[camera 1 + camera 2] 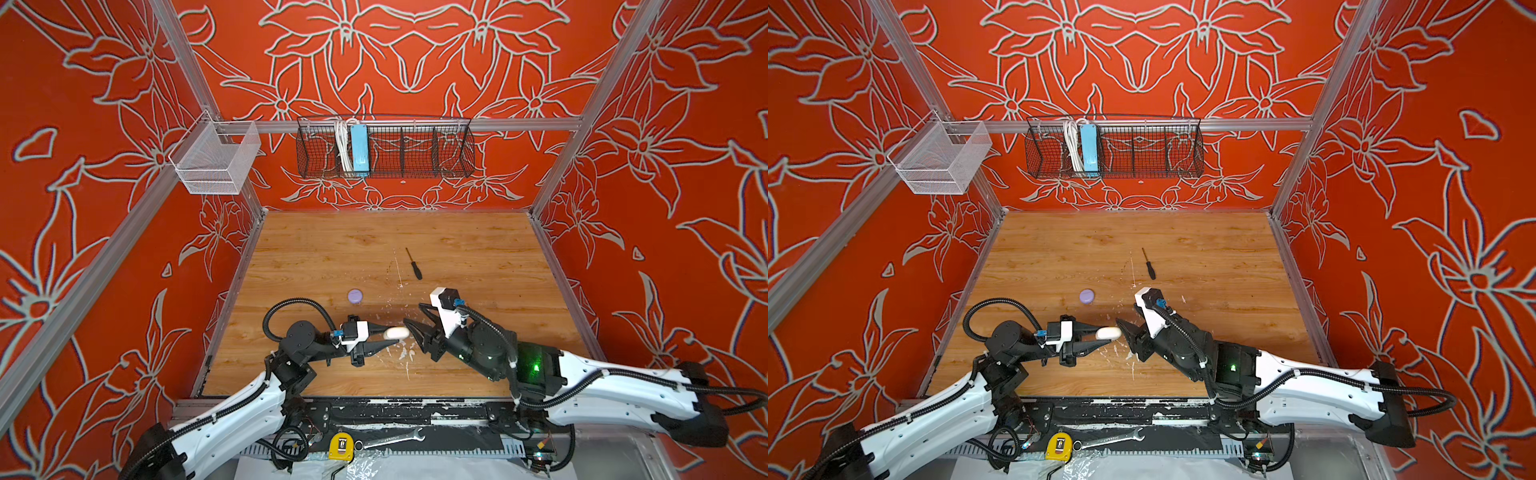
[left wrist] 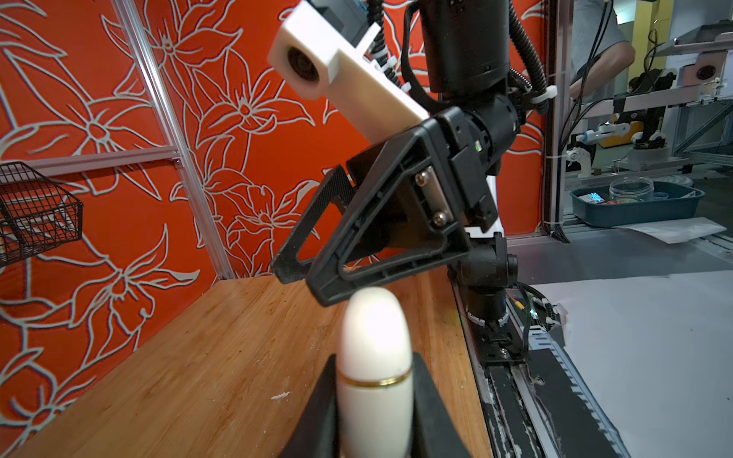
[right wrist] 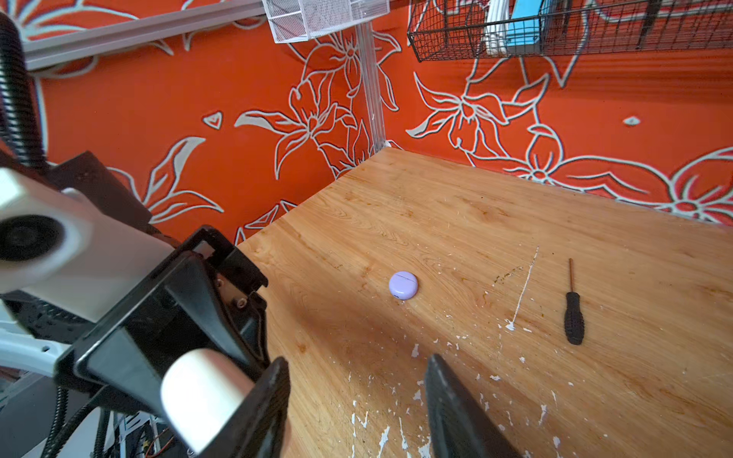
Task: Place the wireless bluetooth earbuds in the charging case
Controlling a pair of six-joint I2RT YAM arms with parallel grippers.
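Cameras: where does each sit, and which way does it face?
Top views: high at the front, looking down at the table; both arms show.
Left wrist: behind its jaws gripping the cream case, facing the right arm.
Right wrist: behind its open jaws, facing the lavender case.
Shared: both wrist views show the cream case.

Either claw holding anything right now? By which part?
Left claw grips the cream-white case by the end below its gold band; the rounded end sticks out. Right claw is open, holding nothing.
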